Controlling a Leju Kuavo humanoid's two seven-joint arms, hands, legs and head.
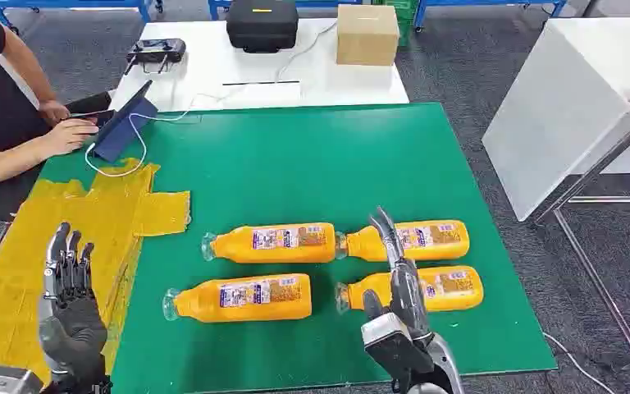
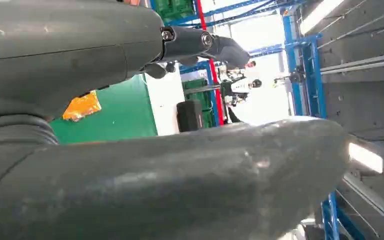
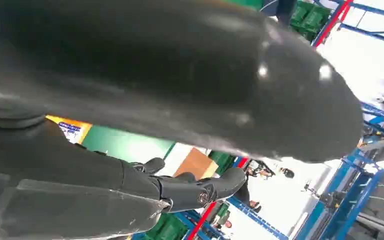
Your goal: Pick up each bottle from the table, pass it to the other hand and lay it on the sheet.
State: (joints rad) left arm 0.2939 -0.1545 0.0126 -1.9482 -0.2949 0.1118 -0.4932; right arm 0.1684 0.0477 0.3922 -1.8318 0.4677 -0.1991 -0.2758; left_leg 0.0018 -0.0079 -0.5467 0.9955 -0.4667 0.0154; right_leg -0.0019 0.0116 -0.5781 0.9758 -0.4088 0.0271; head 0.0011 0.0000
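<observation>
Orange is what I see most: four bottles lie on their sides in a two-by-two block on the green surface (image 1: 312, 156), caps all toward nine o'clock, each apparently full of orange drink. The far-left bottle (image 1: 269, 243) and near-left bottle (image 1: 242, 299) lie apart from my hands. My right hand (image 1: 398, 283) stands over the right pair, fingers spread and pointing to twelve o'clock, holding nothing; its fingertips cross the far-right bottle (image 1: 414, 240) and its palm hides part of the near-right bottle (image 1: 426, 289). Whether it touches either one, I cannot tell.

My left hand (image 1: 67, 295) hovers at eight o'clock above the yellow sheet (image 1: 90, 222), palm up, fingers apart and empty.

My worry is the rounded bodies: if I close off-centre, the bottle could roll into its neighbour, which lies just beside it, and shove the row askew. A weak hold during the pass could drop it off the near edge.

At eleven o'clock a person's hand (image 1: 66, 135) rests by a tablet (image 1: 123, 123); a cardboard box (image 1: 367, 34) sits closed on the white table beyond.
</observation>
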